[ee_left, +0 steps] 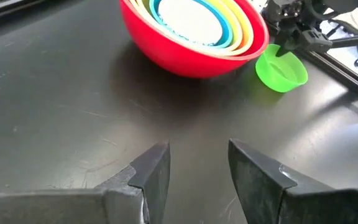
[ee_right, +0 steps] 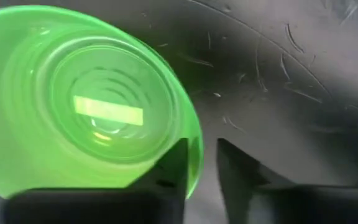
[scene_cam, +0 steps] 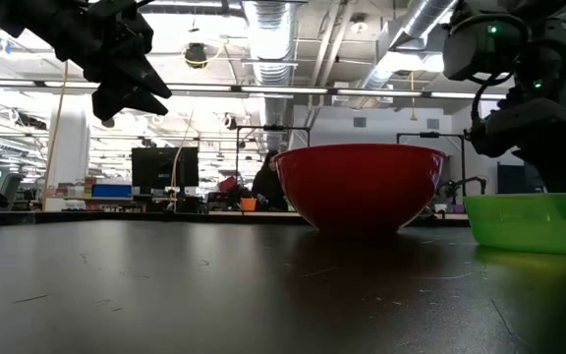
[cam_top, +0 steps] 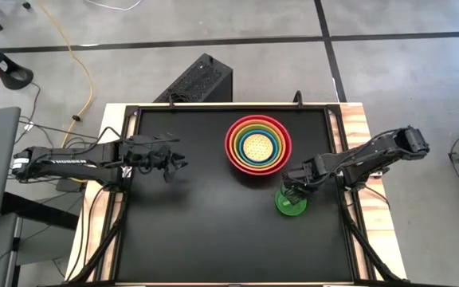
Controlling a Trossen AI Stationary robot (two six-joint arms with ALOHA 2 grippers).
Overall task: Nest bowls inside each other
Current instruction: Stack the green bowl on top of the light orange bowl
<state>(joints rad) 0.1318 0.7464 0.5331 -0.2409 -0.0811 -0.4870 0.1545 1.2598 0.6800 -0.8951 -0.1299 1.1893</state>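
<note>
Bowls are sitting nested in a stack (cam_top: 258, 144) toward the far edge of the black tabletop (cam_top: 190, 231), right of its middle: red outermost, then orange, yellow, lime, teal and a dotted yellow one at the centre. A small green bowl (cam_top: 292, 202) is standing apart, nearer the right edge, with the right gripper (cam_top: 294, 191) hanging over its rim; the left gripper (cam_top: 173, 163) is waiting above the left half. Grey concrete floor, a yellow cable and a black box are showing beyond the far edge. From table height, the red bowl (scene_cam: 362, 184) is hiding the bowls inside it, the green bowl (scene_cam: 534, 221) is being cut off at the picture's right, and a large hall with ceiling ducts and a monitor is lying behind. The left wrist camera is showing its fingers (ee_left: 148, 177) standing apart and empty, the stack (ee_left: 194, 31) partly cut off. The right wrist camera is showing its fingers (ee_right: 179, 163) straddling the green bowl's (ee_right: 86, 99) rim, one inside and one outside, with a narrow gap; whether they are pinching it I cannot tell.
</note>
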